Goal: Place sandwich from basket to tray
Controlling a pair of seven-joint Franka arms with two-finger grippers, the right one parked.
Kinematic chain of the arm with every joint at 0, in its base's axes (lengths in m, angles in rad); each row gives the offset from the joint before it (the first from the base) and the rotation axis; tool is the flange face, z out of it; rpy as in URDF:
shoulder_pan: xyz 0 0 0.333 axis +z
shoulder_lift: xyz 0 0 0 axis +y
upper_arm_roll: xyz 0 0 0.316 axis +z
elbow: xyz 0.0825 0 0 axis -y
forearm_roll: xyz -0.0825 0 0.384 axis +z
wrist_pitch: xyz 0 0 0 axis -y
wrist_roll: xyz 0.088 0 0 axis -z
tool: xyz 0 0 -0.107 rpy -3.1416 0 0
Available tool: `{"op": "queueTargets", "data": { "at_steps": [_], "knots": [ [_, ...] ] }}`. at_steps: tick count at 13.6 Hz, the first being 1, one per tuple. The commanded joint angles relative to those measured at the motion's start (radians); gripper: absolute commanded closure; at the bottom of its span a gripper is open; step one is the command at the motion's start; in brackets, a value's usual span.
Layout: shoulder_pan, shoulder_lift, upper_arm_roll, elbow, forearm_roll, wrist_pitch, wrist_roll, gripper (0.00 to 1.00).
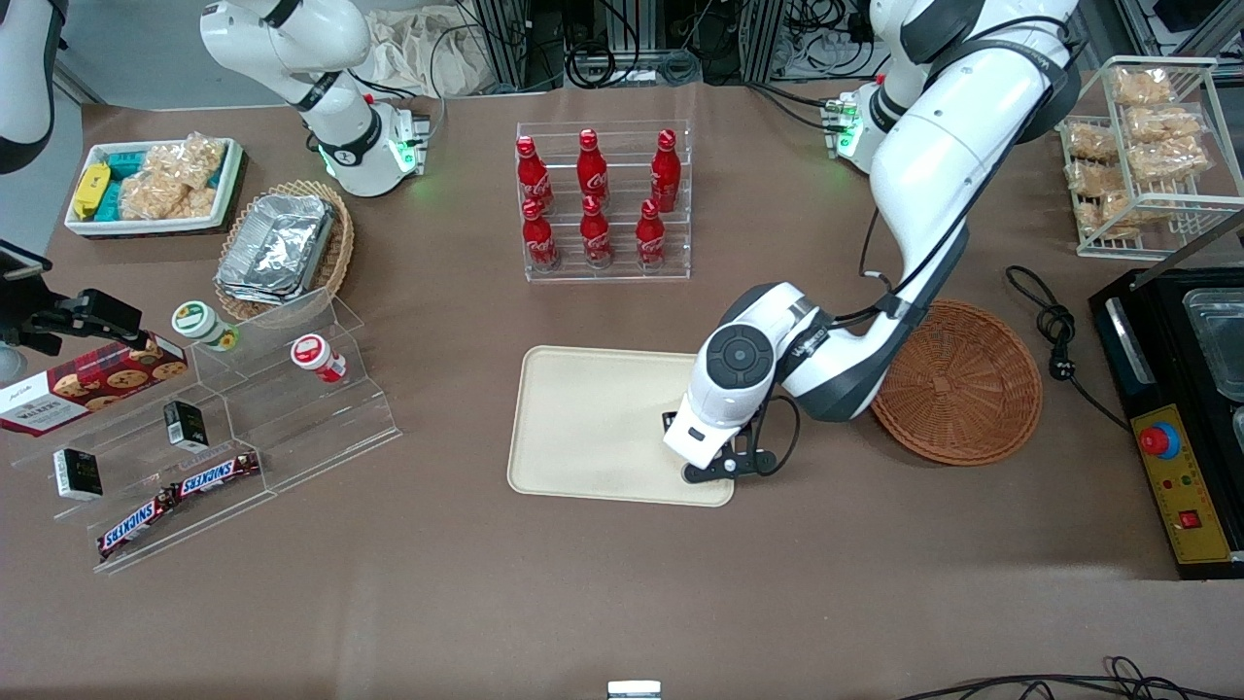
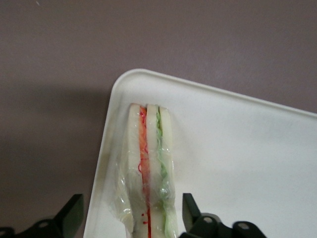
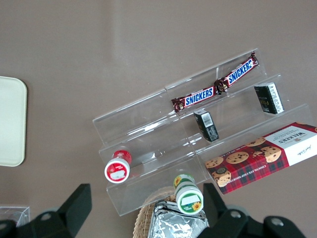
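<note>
The sandwich [image 2: 148, 178], a wrapped wedge of white bread with red and green layers, stands on edge on the cream tray [image 2: 247, 158] close to one rounded corner. My gripper [image 2: 132, 201] is open, with one finger on each side of the sandwich and a gap at both. In the front view the gripper [image 1: 695, 457] is low over the tray [image 1: 593, 418], at the corner nearest the front camera on the basket's side, and the wrist hides the sandwich. The reddish-brown wicker basket [image 1: 962, 384] lies beside the tray with nothing in it.
A clear rack of red cola bottles [image 1: 603, 199] stands farther from the camera than the tray. An acrylic stepped shelf of snacks [image 1: 224, 428] lies toward the parked arm's end. A black machine [image 1: 1176, 408] and a power cable [image 1: 1054, 331] lie beside the basket.
</note>
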Motion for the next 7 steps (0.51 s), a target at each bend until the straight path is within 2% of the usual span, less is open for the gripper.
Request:
{"op": "queueTargets", "data": {
  "at_steps": [1, 3, 7],
  "knots": [
    [0.078, -0.125, -0.003, -0.015, -0.001, -0.095, -0.003, 0.0],
    [0.133, -0.223, -0.007, -0.018, -0.033, -0.185, 0.0, 0.0],
    [0.294, -0.378, -0.007, -0.078, -0.193, -0.241, 0.092, 0.0]
  ]
}}
